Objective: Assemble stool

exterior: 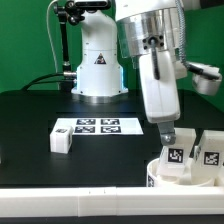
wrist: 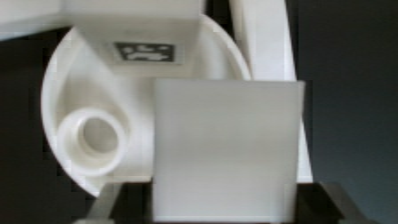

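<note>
While the arm is pointed straight down at the exterior view's right, a leg (wrist: 222, 150) is clamped in the gripper (exterior: 168, 140) at the seat (wrist: 71, 90), beside its round recess (wrist: 93, 135), and a second leg (exterior: 62, 140) is laid near the marker board (exterior: 97, 127).

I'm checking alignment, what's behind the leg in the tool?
Behind the leg lies the seat, showing one round recess. The leg covers the seat's middle, so other recesses cannot be seen.

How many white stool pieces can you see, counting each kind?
Seat disc: 1
Legs: 3, namely the loose leg, the held leg in the gripper, and the far leg standing in the seat
Total: 4
</note>
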`<state>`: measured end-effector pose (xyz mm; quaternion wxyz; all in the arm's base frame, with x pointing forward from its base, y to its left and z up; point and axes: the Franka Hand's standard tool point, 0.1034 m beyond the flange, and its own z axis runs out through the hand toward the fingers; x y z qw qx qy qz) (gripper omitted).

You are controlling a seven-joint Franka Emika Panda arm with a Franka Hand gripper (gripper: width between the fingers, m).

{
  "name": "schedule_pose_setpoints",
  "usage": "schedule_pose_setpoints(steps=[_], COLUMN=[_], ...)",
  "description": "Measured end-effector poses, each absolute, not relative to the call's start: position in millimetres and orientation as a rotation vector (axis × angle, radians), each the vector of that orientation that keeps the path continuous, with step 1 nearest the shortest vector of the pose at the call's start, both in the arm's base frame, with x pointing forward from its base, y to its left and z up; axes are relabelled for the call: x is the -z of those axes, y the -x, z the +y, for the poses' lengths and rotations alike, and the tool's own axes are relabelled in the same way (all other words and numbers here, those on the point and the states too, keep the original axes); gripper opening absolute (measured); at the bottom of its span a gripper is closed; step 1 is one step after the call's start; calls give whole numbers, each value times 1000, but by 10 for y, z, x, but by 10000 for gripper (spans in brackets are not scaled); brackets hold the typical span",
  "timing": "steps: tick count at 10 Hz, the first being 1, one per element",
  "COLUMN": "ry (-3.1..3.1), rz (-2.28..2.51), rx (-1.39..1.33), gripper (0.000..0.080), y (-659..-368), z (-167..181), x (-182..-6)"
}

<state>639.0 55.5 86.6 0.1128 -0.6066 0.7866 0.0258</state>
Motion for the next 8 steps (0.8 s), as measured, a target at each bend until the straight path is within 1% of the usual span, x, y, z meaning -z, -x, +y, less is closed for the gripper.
schedule_pose_setpoints(steps=[3,4,5,6,7,8], ry=[1678,1724,1791,1816,1846,1942], rz=[2379,2350,2306,2285,2252,2160], rx=[-106,-106,-135,-154,-146,-129], gripper=[337,420,585,585,636,646], y=[-6391,-6389,-6402,-6434,-6454,-6460], z=[565,569,607,649,685,698], x=[-871,-878,-928,-983,-1019,-1036])
